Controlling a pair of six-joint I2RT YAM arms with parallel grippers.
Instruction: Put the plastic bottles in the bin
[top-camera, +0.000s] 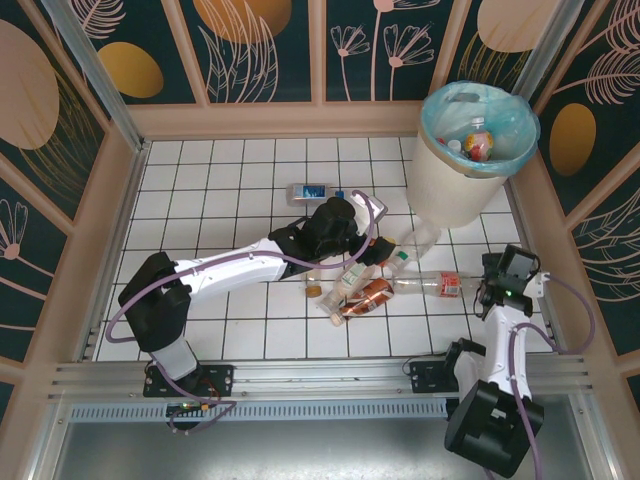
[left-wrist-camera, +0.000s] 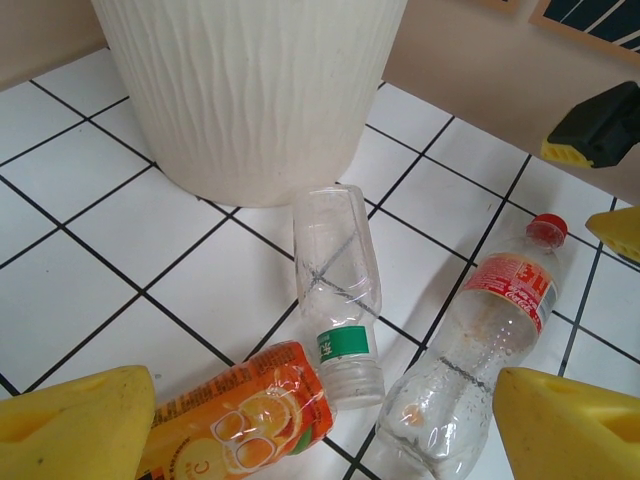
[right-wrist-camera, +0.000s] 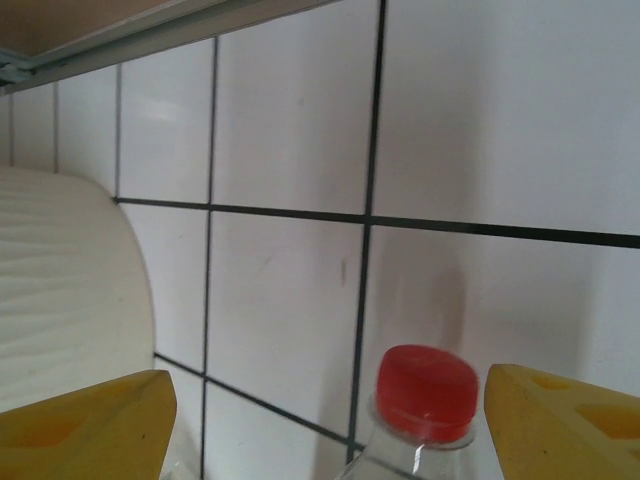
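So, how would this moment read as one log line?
left gripper open over loose bottles | right gripper open astride red-capped bottle | bin holds a few

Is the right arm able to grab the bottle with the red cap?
Probably yes. The right pincer is open on either side of the top of the red-capped bottle, and nothing seems to block it.

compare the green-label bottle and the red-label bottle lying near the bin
The green-label bottle is shorter; the red-label bottle is longer. The green-label bottle's neck points toward the left wrist camera; the red-label bottle's red cap points away. The green-label bottle's base lies close to the bin; the red-label bottle lies farther off. Both are clear and lie on the tiles.
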